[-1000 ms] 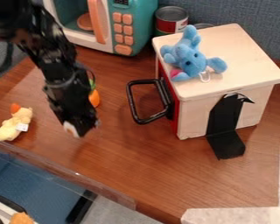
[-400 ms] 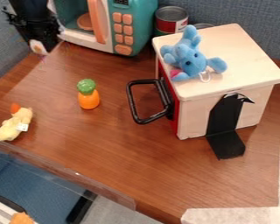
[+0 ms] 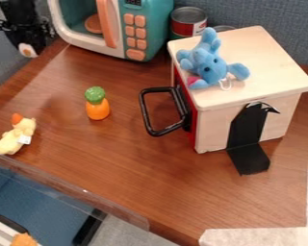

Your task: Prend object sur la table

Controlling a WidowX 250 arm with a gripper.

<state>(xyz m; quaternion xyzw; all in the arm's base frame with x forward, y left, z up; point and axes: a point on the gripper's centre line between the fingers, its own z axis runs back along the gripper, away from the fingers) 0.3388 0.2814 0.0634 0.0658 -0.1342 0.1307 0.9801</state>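
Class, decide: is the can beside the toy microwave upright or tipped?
Upright: the can shows its round top above its red side.

I saw a brown table [image 3: 131, 168] with darker wood grain, an orange toy [image 3: 97, 110] with a green top, and a pale yellow plush [image 3: 14, 138] with an orange tip. Near me, the microwave [image 3: 158, 26] was teal and white with peach buttons [image 3: 136, 55]. The blue plush [image 3: 211, 66] had a pink patch; the cream box [image 3: 266, 57], a red front and black handle [image 3: 146, 114].
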